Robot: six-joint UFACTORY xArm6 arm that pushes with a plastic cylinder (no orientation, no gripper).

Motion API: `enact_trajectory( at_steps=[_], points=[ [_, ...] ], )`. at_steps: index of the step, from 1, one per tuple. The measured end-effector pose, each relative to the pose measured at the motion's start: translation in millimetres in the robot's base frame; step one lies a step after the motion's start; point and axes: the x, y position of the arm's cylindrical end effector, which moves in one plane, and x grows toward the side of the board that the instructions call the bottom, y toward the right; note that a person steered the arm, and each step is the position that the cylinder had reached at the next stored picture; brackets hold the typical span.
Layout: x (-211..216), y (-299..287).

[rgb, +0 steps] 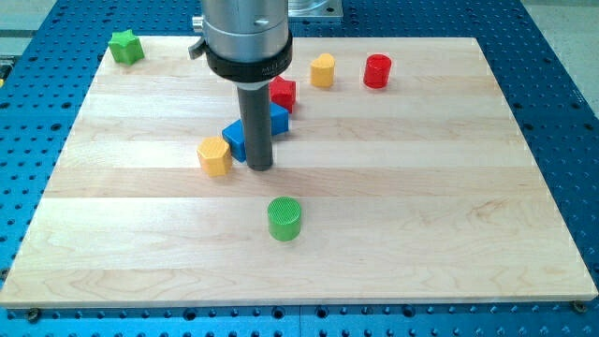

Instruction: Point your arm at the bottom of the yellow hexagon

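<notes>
The yellow hexagon [214, 155] lies left of the board's centre. My tip [260, 168] stands on the board just to the right of it, a small gap apart and slightly lower in the view. A blue block [234, 139] sits right behind the rod, between the hexagon and the rod, partly hidden by it. Another blue block [278, 119] shows on the rod's right side.
A red block [283, 93] sits above the blue ones. A yellow heart-like block [322, 70] and a red cylinder [377, 71] lie near the top. A green star [125, 47] is at the top left corner. A green cylinder [284, 218] lies below my tip.
</notes>
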Motion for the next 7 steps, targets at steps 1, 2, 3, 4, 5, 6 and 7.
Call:
enact_trajectory(
  at_steps=[1,2,3,4,5,6,7],
  points=[
    [4,55],
    [28,99],
    [34,122],
    [40,177],
    [40,204],
    [39,202],
    [50,159]
  ],
)
